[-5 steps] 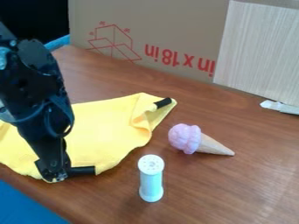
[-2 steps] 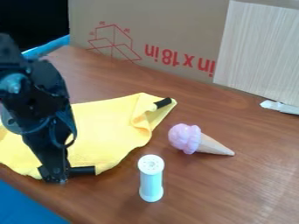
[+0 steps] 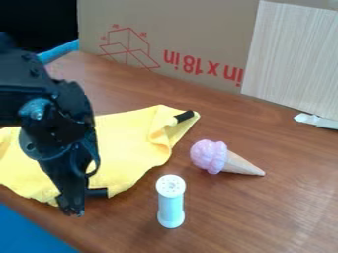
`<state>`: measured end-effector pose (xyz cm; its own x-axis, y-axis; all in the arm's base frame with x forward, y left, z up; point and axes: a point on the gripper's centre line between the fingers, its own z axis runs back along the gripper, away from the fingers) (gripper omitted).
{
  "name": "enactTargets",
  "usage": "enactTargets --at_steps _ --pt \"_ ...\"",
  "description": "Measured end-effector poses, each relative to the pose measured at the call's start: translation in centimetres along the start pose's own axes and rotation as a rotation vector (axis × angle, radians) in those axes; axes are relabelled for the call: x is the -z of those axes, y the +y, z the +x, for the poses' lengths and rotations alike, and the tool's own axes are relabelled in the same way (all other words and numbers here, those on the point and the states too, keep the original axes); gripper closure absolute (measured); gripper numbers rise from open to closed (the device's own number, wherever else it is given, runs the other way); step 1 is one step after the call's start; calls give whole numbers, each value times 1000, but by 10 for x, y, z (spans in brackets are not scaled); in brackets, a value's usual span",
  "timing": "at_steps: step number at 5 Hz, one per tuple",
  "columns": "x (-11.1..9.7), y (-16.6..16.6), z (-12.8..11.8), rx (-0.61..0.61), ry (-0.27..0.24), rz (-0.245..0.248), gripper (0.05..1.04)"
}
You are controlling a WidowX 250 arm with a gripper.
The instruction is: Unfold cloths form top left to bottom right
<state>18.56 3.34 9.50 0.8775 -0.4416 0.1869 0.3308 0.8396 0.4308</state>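
My black gripper [image 3: 70,205] hangs at the lower left, over the near edge of the yellow cloth [image 3: 125,148]. Its tip is just left of a black tab [image 3: 98,192] on the cloth's near edge; whether it touches the cloth I cannot tell. The cloth lies spread with wrinkles on the left of the table, its right corner folded over near a second black tab [image 3: 184,116]. The arm hides part of the cloth's left half.
A white spool of pale-blue thread [image 3: 171,201] stands right of the gripper. Behind it lies a toy ice cream cone [image 3: 224,158]. A cardboard box [image 3: 178,39] and a pale board [image 3: 294,54] border the back of the wooden table [image 3: 264,222]. Something white [image 3: 316,120] lies at the right.
The gripper has moved right and a little toward the camera, past the cloth's near edge. The cloth, the spool and the cone have kept their places.
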Motion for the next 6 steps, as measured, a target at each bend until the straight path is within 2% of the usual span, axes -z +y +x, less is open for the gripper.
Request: enactTargets --at_steps 2,3,5,6 --pt "11 -4 5 -5 21 14 83" --pt "19 -5 5 2 31 30 136" --pt "20 -9 4 6 31 15 722" --pt "15 -10 4 19 14 -2 930"
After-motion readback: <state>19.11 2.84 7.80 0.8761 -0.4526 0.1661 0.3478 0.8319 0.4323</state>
